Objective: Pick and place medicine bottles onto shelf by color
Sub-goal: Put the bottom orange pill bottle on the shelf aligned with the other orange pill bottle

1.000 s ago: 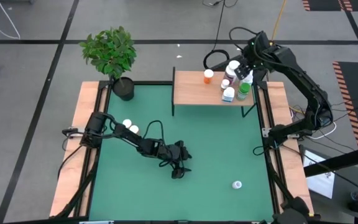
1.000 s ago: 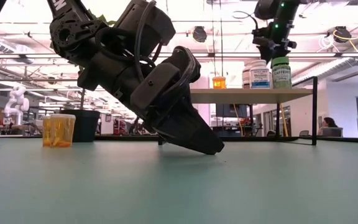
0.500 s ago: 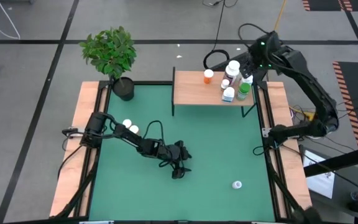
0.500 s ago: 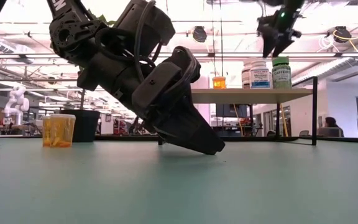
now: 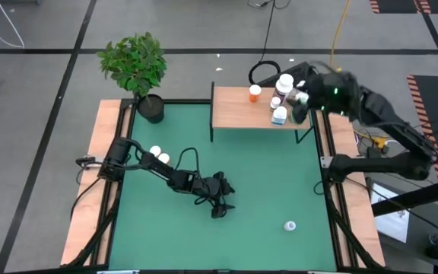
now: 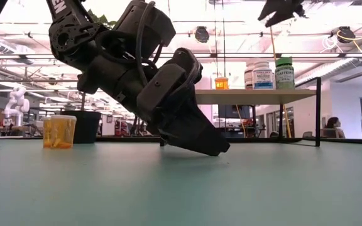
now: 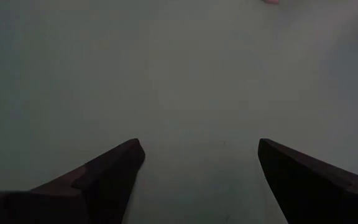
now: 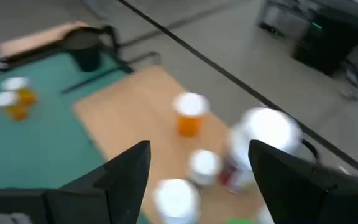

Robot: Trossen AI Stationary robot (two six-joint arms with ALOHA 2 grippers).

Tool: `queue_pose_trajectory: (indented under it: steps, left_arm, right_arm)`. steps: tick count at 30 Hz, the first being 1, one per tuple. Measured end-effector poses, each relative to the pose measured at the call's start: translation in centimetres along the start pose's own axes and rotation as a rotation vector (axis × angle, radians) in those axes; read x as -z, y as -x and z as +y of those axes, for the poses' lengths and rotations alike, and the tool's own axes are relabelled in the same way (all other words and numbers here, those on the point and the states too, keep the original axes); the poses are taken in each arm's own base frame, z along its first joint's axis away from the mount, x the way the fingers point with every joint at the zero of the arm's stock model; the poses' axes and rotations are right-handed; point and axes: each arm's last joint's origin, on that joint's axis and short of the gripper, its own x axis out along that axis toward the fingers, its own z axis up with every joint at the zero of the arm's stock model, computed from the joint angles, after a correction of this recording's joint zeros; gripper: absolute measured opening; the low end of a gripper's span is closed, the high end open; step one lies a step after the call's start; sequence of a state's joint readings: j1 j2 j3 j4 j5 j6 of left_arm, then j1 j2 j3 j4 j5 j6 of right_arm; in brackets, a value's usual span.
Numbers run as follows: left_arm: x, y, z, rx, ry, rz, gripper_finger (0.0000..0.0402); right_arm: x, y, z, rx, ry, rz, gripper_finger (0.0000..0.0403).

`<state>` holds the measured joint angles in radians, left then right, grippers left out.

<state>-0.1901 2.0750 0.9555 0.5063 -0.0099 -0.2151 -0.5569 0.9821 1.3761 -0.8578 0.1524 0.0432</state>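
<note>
I am holding the right gripper [image 5: 304, 97] wide and empty above the light-wood shelf [image 5: 234, 113], where six bottles stand. The lone white-capped bottle [image 5: 290, 226] is standing near right on the green table [image 5: 280, 175], nearer my open left gripper [image 5: 220, 207].

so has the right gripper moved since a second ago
Yes. In the low view the right gripper has risen well clear of the green bottle on the shelf, jaws open and empty.
</note>
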Motion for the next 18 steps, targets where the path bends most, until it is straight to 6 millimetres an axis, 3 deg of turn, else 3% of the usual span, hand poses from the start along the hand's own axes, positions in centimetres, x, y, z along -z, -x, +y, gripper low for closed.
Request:
queue_pose_trajectory:
  steps: [6,10,18]
  left_arm:
    - [-1.5,2.0,0.2,-0.168,0.119,0.003,0.0335]
    - [-3.5,4.8,-1.0,-0.273,0.112,-0.026,0.0335]
    - [-5.1,11.0,-3.3,-0.508,0.106,-0.022,0.0335]
  right_arm:
    - [3.6,-2.0,4.2,-0.203,0.095,-0.086,0.0265]
    - [5.9,-3.7,7.0,-0.323,0.161,-0.153,0.0265]
    - [11.0,-6.3,11.4,-0.545,0.218,-0.338,0.0265]
